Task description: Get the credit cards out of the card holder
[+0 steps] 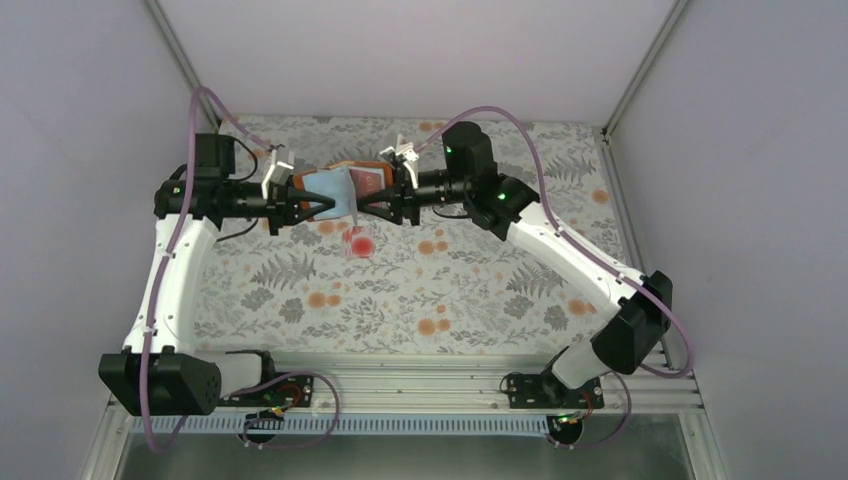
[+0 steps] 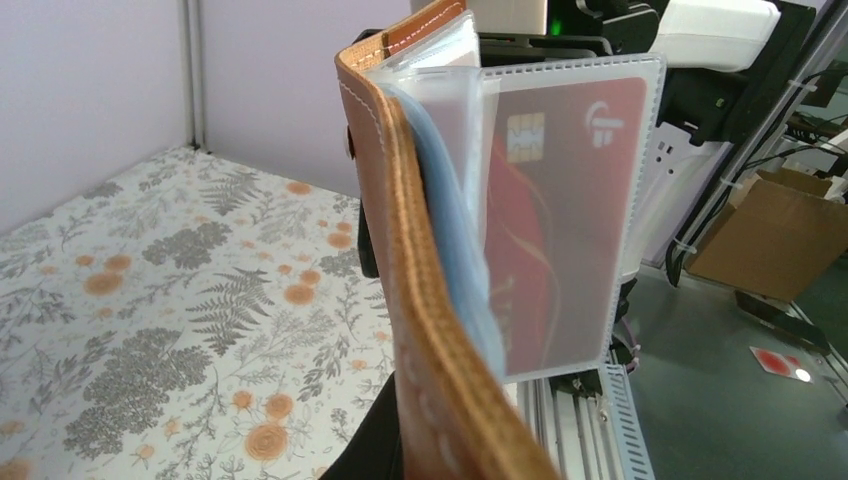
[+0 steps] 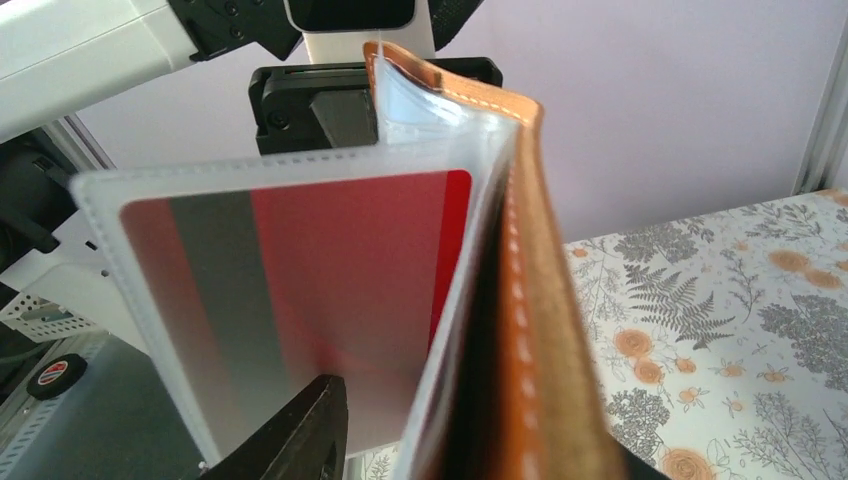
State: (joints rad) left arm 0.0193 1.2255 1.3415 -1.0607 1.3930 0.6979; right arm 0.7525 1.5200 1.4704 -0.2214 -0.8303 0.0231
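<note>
Card holder (image 2: 420, 330) in tight left claw (image 1: 312, 208) — right claw (image 1: 378, 208) around its sleeve (image 3: 290, 300), grip unclear

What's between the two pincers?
The holder, in mid-air, red card inside; left pincer grips one side, right pincer at the other. Top view shows it.

Card holder (image 2: 425, 330) — tan-brown leather, pale stitching along the edge. Sleeves (image 2: 452, 230) clear to frosted, some grey-blue. Red card (image 2: 590, 230): gold chip, white logo, grey stripe on the reverse. Pale card (image 1: 358, 243), red blotches. Table cover (image 1: 300, 300) — whitish, grey ferns, orange flowers.
</note>
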